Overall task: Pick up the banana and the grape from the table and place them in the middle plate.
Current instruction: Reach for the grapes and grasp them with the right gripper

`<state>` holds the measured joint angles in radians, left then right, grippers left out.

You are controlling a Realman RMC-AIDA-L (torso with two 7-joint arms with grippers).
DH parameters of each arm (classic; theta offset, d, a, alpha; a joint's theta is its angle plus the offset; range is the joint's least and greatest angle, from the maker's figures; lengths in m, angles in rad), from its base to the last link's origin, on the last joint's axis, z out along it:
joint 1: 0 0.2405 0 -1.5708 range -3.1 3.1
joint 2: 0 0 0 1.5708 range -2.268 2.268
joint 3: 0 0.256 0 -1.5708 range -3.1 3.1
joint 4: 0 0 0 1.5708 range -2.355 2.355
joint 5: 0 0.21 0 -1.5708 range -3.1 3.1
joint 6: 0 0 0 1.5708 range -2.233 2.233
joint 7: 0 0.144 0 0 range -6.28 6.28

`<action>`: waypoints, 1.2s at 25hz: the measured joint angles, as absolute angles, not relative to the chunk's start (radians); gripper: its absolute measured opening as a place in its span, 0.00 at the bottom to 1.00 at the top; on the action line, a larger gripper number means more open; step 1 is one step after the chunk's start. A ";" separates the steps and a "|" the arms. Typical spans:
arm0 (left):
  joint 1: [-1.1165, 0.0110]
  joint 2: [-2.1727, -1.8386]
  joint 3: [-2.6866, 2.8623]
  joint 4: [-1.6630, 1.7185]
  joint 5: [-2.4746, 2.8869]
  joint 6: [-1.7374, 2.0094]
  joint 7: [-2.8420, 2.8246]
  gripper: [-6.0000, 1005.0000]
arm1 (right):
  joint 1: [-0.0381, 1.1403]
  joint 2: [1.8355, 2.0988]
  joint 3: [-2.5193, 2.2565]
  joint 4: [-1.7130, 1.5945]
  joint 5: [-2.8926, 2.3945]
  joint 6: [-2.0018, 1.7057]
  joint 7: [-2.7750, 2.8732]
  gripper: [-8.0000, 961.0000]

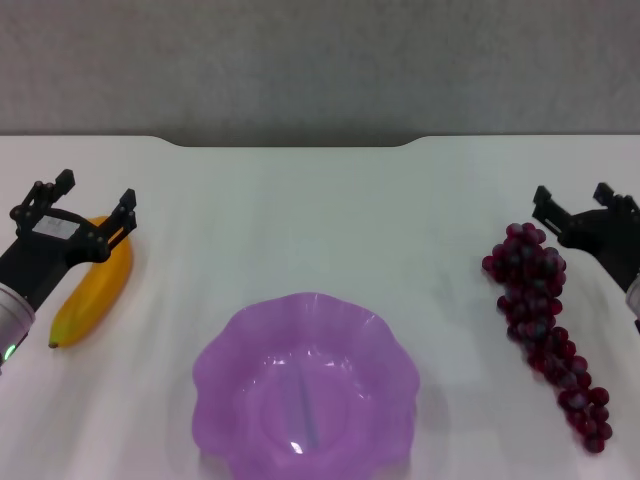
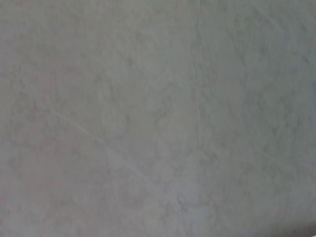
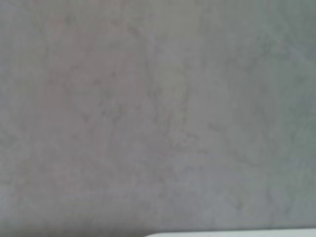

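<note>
on the white table (image 1: pixel 300 220) lie three things: one banana (image 1: pixel 95 295), one bunch of grape (image 1: pixel 545 325) and one middle plate (image 1: pixel 305 395). the purple plate with its wavy rim sits at the near centre and holds nothing. the single banana lies at the robot's left, well apart from the plate, its dark tip pointing toward the near edge. the left gripper (image 1: pixel 92 200) hangs over the banana's far end with its two fingers spread wide, both well above the fruit, gripping nothing. the one long grape bunch lies at the robot's right, running from the far side down toward the near right corner, also well apart from the plate. the right gripper (image 1: pixel 570 203) is at the bunch's far end, just beside the topmost grapes, its two fingers likewise parted and holding nothing. both wrist views show only a mottled grey surface.
</note>
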<state>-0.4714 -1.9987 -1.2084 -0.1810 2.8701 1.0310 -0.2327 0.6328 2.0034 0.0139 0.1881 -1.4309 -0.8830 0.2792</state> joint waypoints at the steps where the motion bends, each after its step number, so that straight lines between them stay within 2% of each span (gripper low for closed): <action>1: -0.472 -1.999 -1.208 -0.181 2.870 1.032 -0.232 0.83 | 0.631 2.004 0.014 0.193 -1.437 -0.882 0.279 0.94; 12: -0.472 -2.001 -1.207 -0.201 2.870 1.046 -0.232 0.83 | 0.593 2.008 0.012 0.212 -1.447 -0.835 0.279 0.94; 30: -0.471 -2.003 -1.207 -0.204 2.870 1.046 -0.232 0.83 | 0.615 2.004 -0.001 0.236 -1.542 -0.656 0.279 0.94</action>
<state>-0.4709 -2.0035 -1.2072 -0.2041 2.8701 1.0462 -0.2316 0.6150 2.0045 -0.0009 0.2363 -1.5417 -0.6557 0.2794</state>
